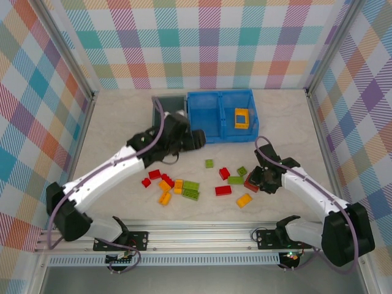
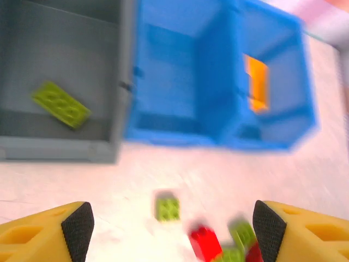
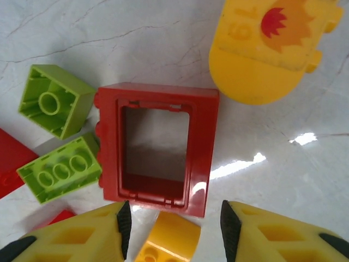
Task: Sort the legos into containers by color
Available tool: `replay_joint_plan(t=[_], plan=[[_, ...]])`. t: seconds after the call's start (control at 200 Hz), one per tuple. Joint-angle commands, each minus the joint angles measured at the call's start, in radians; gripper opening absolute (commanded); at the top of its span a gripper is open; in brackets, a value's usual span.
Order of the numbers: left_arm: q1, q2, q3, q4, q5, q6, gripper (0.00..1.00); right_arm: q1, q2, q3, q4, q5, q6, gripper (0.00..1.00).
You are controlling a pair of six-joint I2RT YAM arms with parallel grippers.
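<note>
Legos (image 1: 190, 185) lie scattered on the desk (image 1: 116, 128), near the grey bin (image 2: 60, 148) (one lime brick (image 2: 60, 105) inside it) and the blue bin (image 2: 163, 134). Left tool (image 2: 172, 224) hangs by the bins, jaws wide apart, empty. Right tool (image 3: 174, 224), jaws apart, is over a red frame beside a yellow brick (image 3: 166, 240).

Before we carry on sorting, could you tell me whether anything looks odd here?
A rounded yellow piece printed with a number and a flame lies near the red frame, unlike the rest. Two lime green bricks lie upside down.
</note>
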Motion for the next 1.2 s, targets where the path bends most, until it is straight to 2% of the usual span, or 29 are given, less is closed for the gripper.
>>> replay_joint_plan(t=[0.0, 0.1, 0.265, 0.44, 0.605, 0.695, 0.805, 0.89, 0.955, 1.05, 1.195], plan=[[-0.087, -0.093, -0.106, 0.118, 0.031, 0.056, 0.79, -0.029, 0.035, -0.022, 0.061, -0.021, -0.030, 0.46], [-0.179, -0.166, -0.169, 0.154, 0.007, 0.065, 0.79, -0.040, 0.075, -0.017, 0.077, -0.021, -0.040, 0.44], [-0.272, -0.206, -0.223, 0.185, -0.003, 0.054, 0.78, -0.052, 0.128, -0.017, 0.111, 0.000, -0.054, 0.38], [-0.320, -0.195, -0.229, 0.193, -0.068, 0.034, 0.76, -0.056, 0.129, -0.016, 0.119, 0.026, -0.072, 0.24], [-0.330, -0.227, -0.216, 0.173, -0.155, 0.024, 0.74, -0.049, -0.002, -0.013, 0.079, 0.063, -0.099, 0.15], [-0.329, -0.256, -0.191, 0.135, -0.210, 0.025, 0.74, -0.003, -0.074, 0.045, 0.020, 0.090, -0.125, 0.11], [-0.329, -0.291, -0.142, 0.028, -0.340, -0.003, 0.73, 0.129, -0.082, 0.204, -0.028, 0.136, -0.172, 0.10], [-0.330, -0.310, -0.112, 0.003, -0.387, 0.024, 0.74, 0.219, 0.021, 0.360, -0.031, 0.141, -0.224, 0.10], [-0.329, -0.318, -0.088, -0.022, -0.432, 0.028, 0.74, 0.252, 0.145, 0.482, -0.025, 0.123, -0.268, 0.10], [-0.329, -0.321, -0.055, -0.074, -0.499, 0.013, 0.75, 0.259, 0.327, 0.651, 0.005, 0.100, -0.323, 0.09], [-0.330, -0.329, -0.055, -0.083, -0.528, 0.003, 0.75, 0.244, 0.630, 0.963, -0.015, 0.106, -0.405, 0.11]])
